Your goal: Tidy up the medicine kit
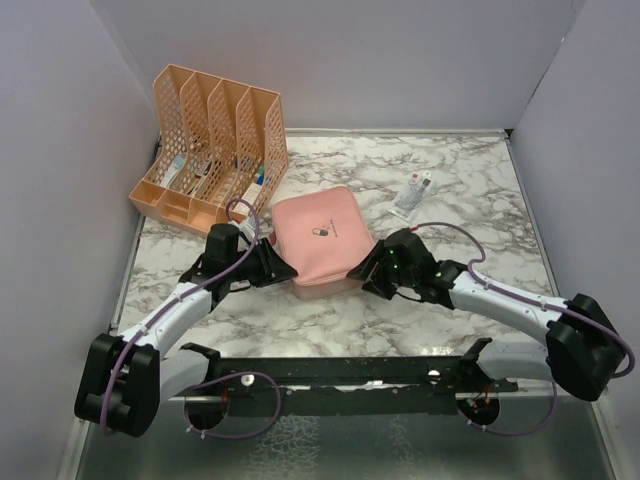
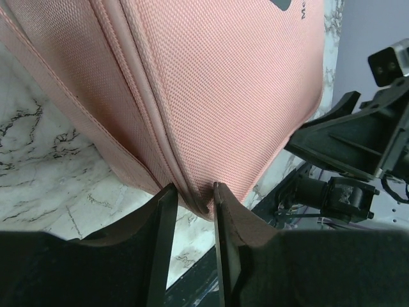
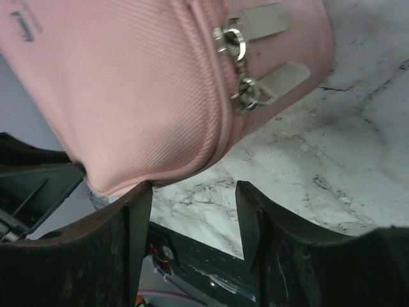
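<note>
found medicine kit point(image 1: 318, 240) zipped shut, lying flat mid table point(image 1: 470, 170), logo side up, just beside orange file rack point(image 1: 215, 150) on its near right side, small tube pack point(image 1: 412, 195) apart to the kit's far right. judged kit soft-shelled and light: woven padded fabric, rounded corners, likely to dent under a pinch rather than resist. judged fabric grippy enough and not fragile, but whole case could slide on the smooth marble if pushed from one side only. judged best hold at the two metal zip pulls point(image 3: 265, 22) with pale tabs, seen at the corner facing the right wrist view, or along the raised zip seam; flat lid offered nothing to pinch. saw left claw point(image 2: 192, 198) low at kit's near left corner, fingers narrowly apart, straddling the seam ridge, one finger against the fabric, not visibly clamped. saw right claw point(image 3: 192, 204) at near right corner, fingers well apart, nothing between them, kit's corner just above one fingertip, pulls further along the side. read both arms as reaching forward and inward from their bases, wrists well above the table, bracketing kit from either side.
</note>
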Controlling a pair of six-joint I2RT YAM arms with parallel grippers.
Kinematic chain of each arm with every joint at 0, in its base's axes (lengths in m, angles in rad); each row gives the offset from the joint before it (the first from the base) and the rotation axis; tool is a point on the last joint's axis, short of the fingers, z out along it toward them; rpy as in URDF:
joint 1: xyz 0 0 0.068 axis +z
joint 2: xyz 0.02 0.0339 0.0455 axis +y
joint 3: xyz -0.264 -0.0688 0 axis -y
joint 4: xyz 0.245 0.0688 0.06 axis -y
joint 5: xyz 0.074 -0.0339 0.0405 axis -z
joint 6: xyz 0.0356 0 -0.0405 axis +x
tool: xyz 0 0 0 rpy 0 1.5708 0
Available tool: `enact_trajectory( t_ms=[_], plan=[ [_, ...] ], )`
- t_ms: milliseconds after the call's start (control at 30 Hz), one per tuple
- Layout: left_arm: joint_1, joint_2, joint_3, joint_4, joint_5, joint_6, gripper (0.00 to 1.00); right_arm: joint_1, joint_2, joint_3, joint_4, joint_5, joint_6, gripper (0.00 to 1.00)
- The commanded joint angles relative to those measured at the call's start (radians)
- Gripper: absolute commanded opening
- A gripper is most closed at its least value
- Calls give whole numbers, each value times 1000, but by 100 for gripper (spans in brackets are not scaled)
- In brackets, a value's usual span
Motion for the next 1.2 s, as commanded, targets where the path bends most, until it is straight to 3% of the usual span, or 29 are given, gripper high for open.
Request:
enact_trajectory(
  t_ms=[0, 333, 500, 633, 733, 800, 967, 1167],
  plan=[
    [1, -2, 25, 24, 17, 12, 33, 4, 81, 31, 19, 39, 47, 55],
    [1, -7, 24, 20, 21, 11, 33, 4, 28, -45, 246, -42, 7, 54],
    [1, -5, 28, 22, 21, 10, 32, 4, 11, -61, 240, -9, 36, 53],
    [1, -8, 29, 23, 21, 8, 32, 3, 70, -35, 141, 24, 138, 51],
    [2, -13, 34, 16, 18, 10, 36, 4, 105, -11, 95, 39, 143, 44],
    [1, -19, 44, -2, 8, 20, 41, 4, 105, -11, 79, 67, 128, 34],
    [1, -50, 113, -135, -93, 107, 56, 4, 41, -23, 3, 139, -21, 8],
    [2, -69, 251, -229, -206, 285, 73, -6, -63, -6, -87, 143, -472, 1]
  ],
)
